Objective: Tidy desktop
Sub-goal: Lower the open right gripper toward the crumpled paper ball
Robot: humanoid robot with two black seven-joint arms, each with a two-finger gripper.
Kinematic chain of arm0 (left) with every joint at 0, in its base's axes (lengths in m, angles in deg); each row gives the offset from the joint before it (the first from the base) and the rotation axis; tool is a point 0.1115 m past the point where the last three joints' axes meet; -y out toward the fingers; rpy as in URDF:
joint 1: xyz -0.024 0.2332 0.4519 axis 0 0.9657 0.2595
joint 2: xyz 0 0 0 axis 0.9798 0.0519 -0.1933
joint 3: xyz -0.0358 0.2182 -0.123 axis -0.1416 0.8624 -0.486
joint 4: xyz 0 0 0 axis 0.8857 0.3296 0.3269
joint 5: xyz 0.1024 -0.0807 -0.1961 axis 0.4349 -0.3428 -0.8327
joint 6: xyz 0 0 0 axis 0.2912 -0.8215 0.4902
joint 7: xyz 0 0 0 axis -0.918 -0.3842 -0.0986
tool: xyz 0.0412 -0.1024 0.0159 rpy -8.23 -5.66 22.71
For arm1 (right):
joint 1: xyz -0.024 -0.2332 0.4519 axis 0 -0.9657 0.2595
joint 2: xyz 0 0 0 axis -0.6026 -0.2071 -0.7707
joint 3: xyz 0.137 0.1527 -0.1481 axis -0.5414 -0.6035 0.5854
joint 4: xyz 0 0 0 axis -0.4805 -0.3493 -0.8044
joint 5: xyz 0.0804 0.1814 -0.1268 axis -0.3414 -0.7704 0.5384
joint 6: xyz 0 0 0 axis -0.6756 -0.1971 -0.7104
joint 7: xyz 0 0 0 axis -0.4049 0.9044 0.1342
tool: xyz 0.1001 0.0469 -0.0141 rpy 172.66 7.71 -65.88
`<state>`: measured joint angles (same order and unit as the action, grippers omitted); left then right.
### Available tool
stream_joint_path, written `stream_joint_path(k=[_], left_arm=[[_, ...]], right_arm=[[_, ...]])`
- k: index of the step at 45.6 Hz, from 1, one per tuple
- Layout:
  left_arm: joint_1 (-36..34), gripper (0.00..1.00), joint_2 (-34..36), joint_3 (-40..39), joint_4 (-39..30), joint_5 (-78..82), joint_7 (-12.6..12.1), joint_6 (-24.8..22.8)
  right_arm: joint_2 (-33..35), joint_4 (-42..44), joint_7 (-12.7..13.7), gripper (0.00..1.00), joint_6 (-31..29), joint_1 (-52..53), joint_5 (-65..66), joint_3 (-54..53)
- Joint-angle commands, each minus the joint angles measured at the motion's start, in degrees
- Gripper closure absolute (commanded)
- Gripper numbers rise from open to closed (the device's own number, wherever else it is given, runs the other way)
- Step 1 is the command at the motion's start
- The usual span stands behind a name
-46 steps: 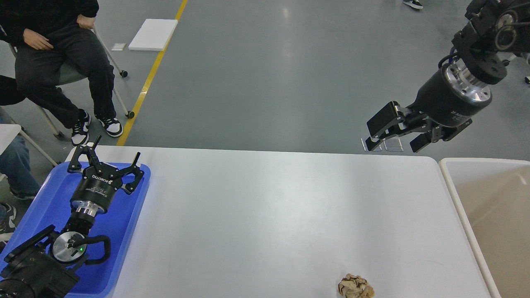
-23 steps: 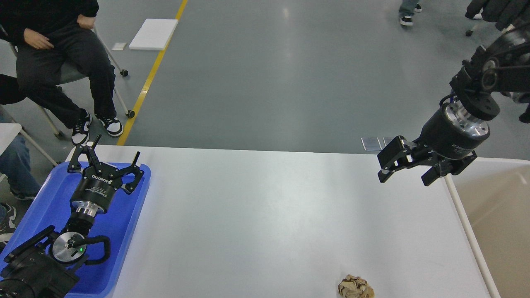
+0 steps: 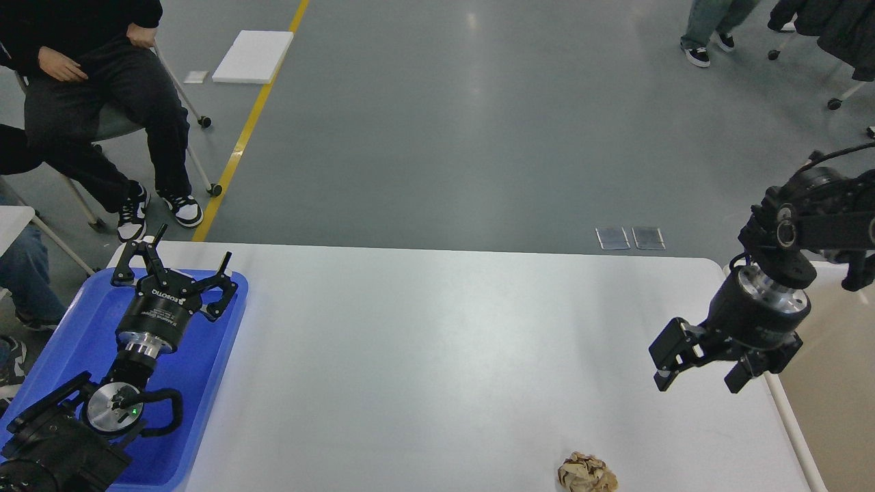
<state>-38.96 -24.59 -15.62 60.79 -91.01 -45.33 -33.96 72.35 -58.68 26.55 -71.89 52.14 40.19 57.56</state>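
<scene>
Desktop tidying comes down to one item: a crumpled wad of brownish paper (image 3: 588, 473) lying near the front edge of the white bench (image 3: 437, 342), toward your right side, and partly cut off by the bottom of the view. Expect it to be very light, soft and springy, so it will crush under the fingers rather than resist, and it may skid on the smooth top if you nudge it sideways. Take it across its widest part from above, sinking the fingers low around it so the folds do not slip out.

Your right pincer (image 3: 697, 372) hangs above the bench near the beige bin (image 3: 786, 424), its fingers spread and holding nothing, apart from the wad. Your left pincer (image 3: 174, 270) sits over the blue tray (image 3: 75, 328), fingers also spread wide and empty.

The bin just beside looks like the likely drop spot.
</scene>
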Motion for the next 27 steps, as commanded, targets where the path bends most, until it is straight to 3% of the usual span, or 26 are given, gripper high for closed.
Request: stream_joint_path(k=[1, 10, 19, 27], left_arm=[[0.0, 0.01, 0.0, 0.0, 0.0, 0.0, 0.0, 0.0], [0.0, 0.01, 0.0, 0.0, -0.1, 0.0, 0.0, 0.0], [0.0, 0.01, 0.0, 0.0, -0.1, 0.0, 0.0, 0.0], [0.0, 0.01, 0.0, 0.0, -0.1, 0.0, 0.0, 0.0]], right_arm=[[-1.7, -3.9, 1.2, 0.00, 7.9, -6.3, 0.8, -0.5], [-5.7, -6.5, 1.3, 0.00, 17.7, -9.0, -0.2, -3.2], [-5.3, -10.6, 4.2, 0.00, 21.0, -10.2, -0.2, -6.3], [-2.7, -13.2, 4.6, 0.00, 24.6, -11.5, -0.2, -8.6]])
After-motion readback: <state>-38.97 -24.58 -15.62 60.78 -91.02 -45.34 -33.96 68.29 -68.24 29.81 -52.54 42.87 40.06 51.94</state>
